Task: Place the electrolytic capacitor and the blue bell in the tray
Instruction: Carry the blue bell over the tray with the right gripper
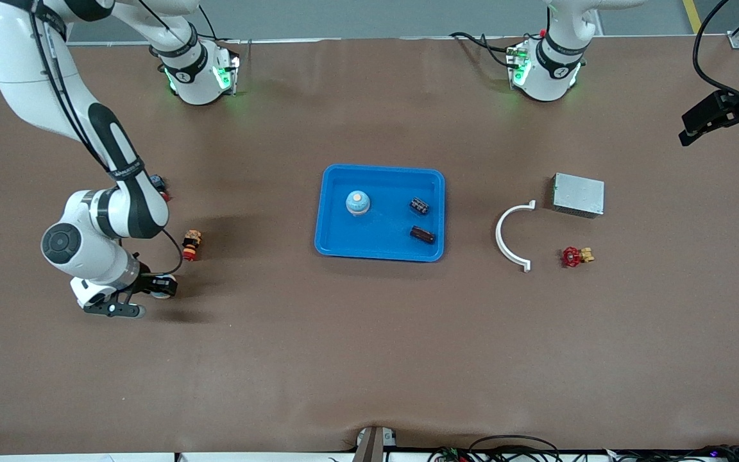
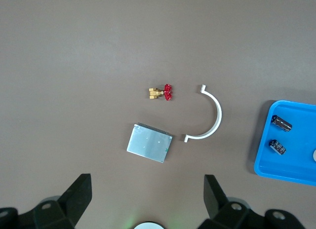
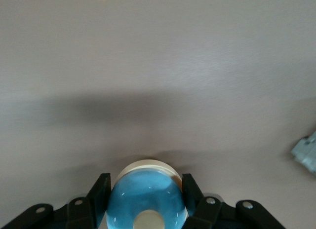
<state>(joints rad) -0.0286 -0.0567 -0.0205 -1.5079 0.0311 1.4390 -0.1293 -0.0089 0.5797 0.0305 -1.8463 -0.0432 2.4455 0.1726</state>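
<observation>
Already two electrolytic capacitors (image 1: 419,206) and one blue bell (image 1: 357,203) lie in the tray (image 1: 337,240). At the right arm's end of the table, our right gripper (image 1: 151,290) has its jaws closed on a second blue bell (image 3: 146,201) (still low over the table). Next, we judge, we carry it toward three o'clock in the front view and release over the tray. Our left gripper (image 2: 145,202) waits, jaws open, over the grey box (image 2: 149,143).

Brown matte table covering (image 1: 369,359) spans the work surface under even overhead light, with cables (image 1: 517,449) along its near edge and grey floor past the bases' edge.
</observation>
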